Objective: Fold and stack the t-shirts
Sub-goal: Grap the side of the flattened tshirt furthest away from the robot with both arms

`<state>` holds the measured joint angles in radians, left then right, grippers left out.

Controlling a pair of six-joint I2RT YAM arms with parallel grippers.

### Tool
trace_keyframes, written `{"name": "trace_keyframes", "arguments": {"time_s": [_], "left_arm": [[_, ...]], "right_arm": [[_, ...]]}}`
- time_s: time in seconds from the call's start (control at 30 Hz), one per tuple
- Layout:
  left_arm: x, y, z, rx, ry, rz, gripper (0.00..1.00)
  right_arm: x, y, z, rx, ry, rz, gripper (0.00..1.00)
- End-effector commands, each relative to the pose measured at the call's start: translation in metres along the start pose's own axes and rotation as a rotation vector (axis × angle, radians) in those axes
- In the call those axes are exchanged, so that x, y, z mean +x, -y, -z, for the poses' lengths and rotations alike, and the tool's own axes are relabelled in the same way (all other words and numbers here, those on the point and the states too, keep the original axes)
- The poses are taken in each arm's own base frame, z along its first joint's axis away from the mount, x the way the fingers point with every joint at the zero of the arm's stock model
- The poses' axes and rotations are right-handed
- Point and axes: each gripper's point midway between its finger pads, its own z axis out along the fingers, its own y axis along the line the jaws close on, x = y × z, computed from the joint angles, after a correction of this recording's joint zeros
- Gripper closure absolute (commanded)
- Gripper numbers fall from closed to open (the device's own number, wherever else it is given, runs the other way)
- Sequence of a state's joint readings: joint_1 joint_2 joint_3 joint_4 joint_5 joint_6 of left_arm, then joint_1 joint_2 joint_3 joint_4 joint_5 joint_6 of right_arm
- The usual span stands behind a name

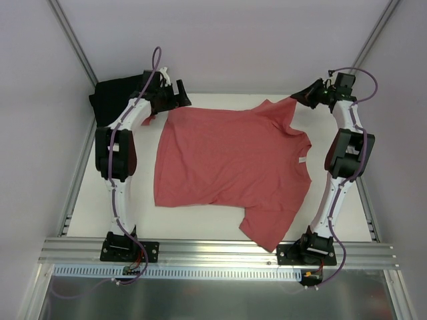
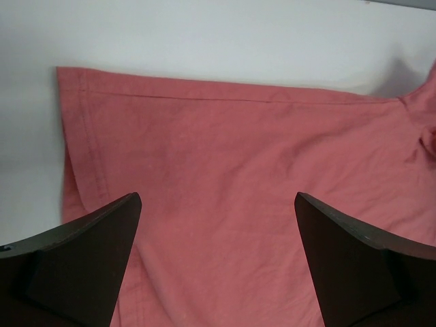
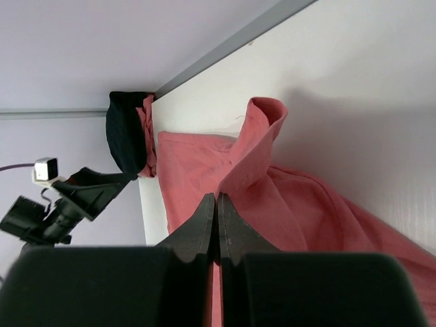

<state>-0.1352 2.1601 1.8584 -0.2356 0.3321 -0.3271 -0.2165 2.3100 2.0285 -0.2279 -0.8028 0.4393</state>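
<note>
Three cloths are seen on the white table (image 1: pixel 87 213): one coral-red t-shirt (image 1: pixel 230 160), one black t-shirt (image 1: pixel 113 97) and another red cloth against the black one. Two grippers are seen as well. The left gripper (image 2: pixel 218 197) is opened wide, and nothing is held in it. It is kept just over the far left part of the coral-red t-shirt, near the stitched edge (image 2: pixel 85 136). The right gripper (image 3: pixel 216 199) is squeezed tight on a sleeve (image 3: pixel 262 129) of the coral-red t-shirt, and that sleeve is lifted up. The rest of that shirt is spread between the two arms. The black t-shirt is bunched up in the far left corner, just behind the left gripper.
</note>
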Motion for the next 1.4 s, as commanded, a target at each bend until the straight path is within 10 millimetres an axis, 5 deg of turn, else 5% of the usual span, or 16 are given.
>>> {"name": "trace_keyframes", "arguments": {"time_s": [0.0, 0.07, 0.1, 0.13, 0.37, 0.67, 0.77, 1.37], "left_arm": [[-0.009, -0.022, -0.013, -0.003, 0.044, 0.033, 0.01], [-0.003, -0.035, -0.029, -0.028, 0.021, 0.042, 0.01], [-0.020, -0.035, -0.030, -0.046, 0.052, 0.006, 0.01], [-0.008, -0.047, -0.038, -0.080, 0.009, 0.010, 0.01], [-0.031, -0.068, -0.045, -0.169, 0.084, -0.143, 0.01], [-0.018, -0.091, -0.066, -0.202, 0.041, -0.178, 0.01], [-0.033, -0.091, -0.066, -0.200, 0.065, -0.177, 0.01], [-0.007, -0.105, -0.077, -0.085, -0.045, 0.071, 0.01]], "right_arm": [[-0.007, -0.037, 0.028, -0.054, 0.027, 0.070, 1.00], [-0.003, -0.036, 0.030, -0.048, 0.021, 0.062, 1.00], [-0.002, -0.036, 0.030, -0.046, 0.018, 0.061, 1.00], [-0.001, -0.036, 0.031, -0.044, 0.019, 0.062, 1.00], [0.010, -0.031, 0.037, -0.013, -0.004, 0.054, 1.00], [0.015, -0.030, 0.040, 0.014, -0.015, 0.053, 1.00], [0.016, -0.029, 0.042, 0.022, -0.015, 0.051, 1.00], [0.014, -0.038, 0.045, 0.023, 0.020, 0.056, 1.00]]}}
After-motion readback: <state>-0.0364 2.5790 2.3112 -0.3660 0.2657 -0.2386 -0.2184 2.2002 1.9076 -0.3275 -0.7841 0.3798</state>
